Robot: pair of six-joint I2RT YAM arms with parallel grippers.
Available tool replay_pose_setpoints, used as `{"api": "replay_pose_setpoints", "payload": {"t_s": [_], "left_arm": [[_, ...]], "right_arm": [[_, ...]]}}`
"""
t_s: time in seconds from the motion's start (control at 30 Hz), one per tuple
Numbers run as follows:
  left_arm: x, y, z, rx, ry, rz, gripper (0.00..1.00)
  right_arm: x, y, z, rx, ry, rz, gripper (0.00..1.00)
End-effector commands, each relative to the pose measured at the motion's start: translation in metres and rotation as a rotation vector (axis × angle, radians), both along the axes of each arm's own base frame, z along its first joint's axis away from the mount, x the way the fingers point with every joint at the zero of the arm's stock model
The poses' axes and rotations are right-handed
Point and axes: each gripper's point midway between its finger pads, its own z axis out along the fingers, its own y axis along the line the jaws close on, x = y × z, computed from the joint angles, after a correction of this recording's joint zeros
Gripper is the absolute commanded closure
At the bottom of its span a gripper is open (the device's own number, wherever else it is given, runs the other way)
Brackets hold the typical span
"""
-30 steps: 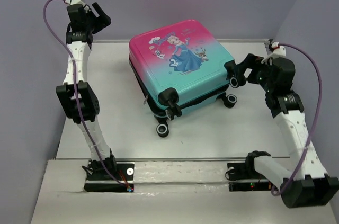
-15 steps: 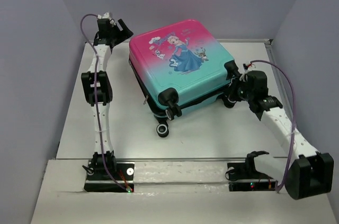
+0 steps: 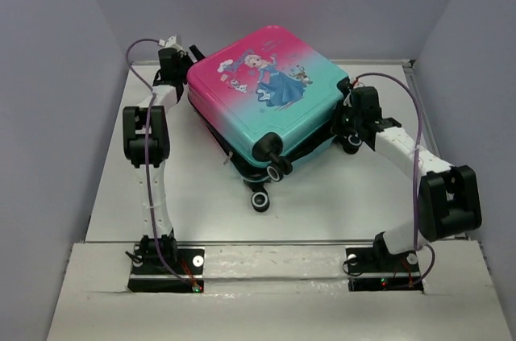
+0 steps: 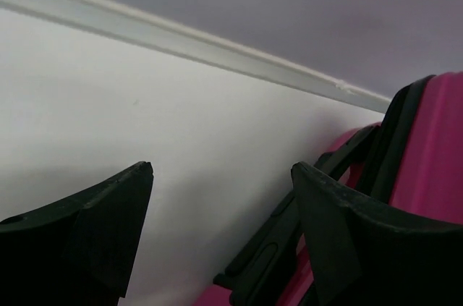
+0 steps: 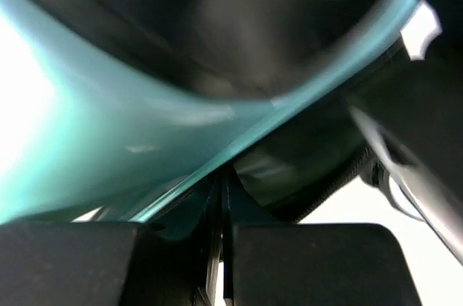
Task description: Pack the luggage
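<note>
The luggage [image 3: 266,103] lies flat mid-table, a pink-to-teal hard shell with the princess print facing up. Its upper shell stands tilted, with a dark gap along the near and right sides. My left gripper [image 3: 184,59] is low at the case's far-left pink corner. Its jaws are open, and in the left wrist view the left gripper [image 4: 222,172] has bare table between them and the pink shell [image 4: 434,154] beside the right finger. My right gripper [image 3: 345,119] is shut, tips tucked at the seam on the case's right side. In the right wrist view the right gripper [image 5: 226,197] sits under the teal lid edge [image 5: 108,139].
Black wheels [image 3: 260,201] stick out at the case's near end and another wheel [image 3: 351,143] sits by the right gripper. The table's raised back rim [image 4: 217,42] runs behind the case. Purple walls close in the table on three sides.
Both arms came down to the case: the left from high up to its far-left corner, the right in against the right side, where it shut. The whole case has turned slightly counterclockwise.
</note>
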Motion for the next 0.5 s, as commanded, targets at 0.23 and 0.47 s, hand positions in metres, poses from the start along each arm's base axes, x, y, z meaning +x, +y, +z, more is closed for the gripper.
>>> {"api": "replay_pose_setpoints", "payload": {"t_s": [0.23,0.47], "left_arm": [[-0.211,-0.071,0.031,0.029,-0.030,-0.004,0.13],[-0.334,-0.071,0.021,0.062,-0.023,0.041,0.13]], "right_arm": [[0.105,0.137,0.100,0.160,-0.250,0.387,0.89],[0.139,0.238,0.135,0.307,-0.208,0.607,0.16]]}}
